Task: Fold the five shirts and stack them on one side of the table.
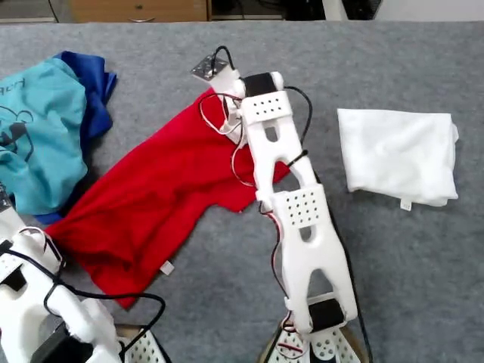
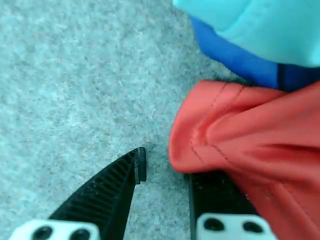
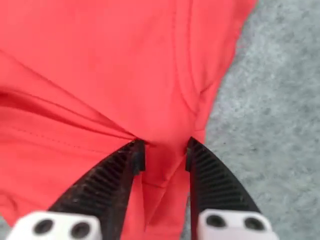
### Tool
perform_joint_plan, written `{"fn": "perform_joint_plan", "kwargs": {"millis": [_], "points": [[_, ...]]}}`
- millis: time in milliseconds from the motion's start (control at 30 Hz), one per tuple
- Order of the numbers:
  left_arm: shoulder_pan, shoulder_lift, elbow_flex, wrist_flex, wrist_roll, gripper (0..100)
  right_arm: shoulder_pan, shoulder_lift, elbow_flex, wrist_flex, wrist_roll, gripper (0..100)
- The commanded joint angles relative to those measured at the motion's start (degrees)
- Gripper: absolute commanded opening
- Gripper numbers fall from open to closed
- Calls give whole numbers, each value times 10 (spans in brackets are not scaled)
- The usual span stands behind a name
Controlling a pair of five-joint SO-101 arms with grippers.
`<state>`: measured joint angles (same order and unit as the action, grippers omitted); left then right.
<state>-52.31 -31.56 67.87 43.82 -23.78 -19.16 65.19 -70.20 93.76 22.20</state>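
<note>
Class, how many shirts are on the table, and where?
4: white shirt folded at right; red shirt spread in the middle; teal shirt at left, over the blue shirt. Another may be hidden.

Red shirt (image 1: 144,204), teal shirt (image 1: 41,128), white shirt (image 1: 397,155)

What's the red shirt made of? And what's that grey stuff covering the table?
The red shirt looks like soft, matte knit cloth, maybe cotton: it wrinkles loosely and has stitched hems. The table cover looks like grey felt or thin carpet, fuzzy and dull, though I can't tell which.
</note>
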Motion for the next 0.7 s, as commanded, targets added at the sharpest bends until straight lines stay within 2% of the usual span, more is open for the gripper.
{"fn": "perform_joint_plan", "kwargs": {"millis": [0, 200, 667], "points": [[5, 2, -24, -4, 5, 139, -4, -26, -33, 27, -14, 145], [5, 2, -24, -4, 5, 139, -2, -65, -73, 85, -14, 145], [5, 2, -24, -4, 5, 139, -1, -87, -10, 82, -15, 145]]}}
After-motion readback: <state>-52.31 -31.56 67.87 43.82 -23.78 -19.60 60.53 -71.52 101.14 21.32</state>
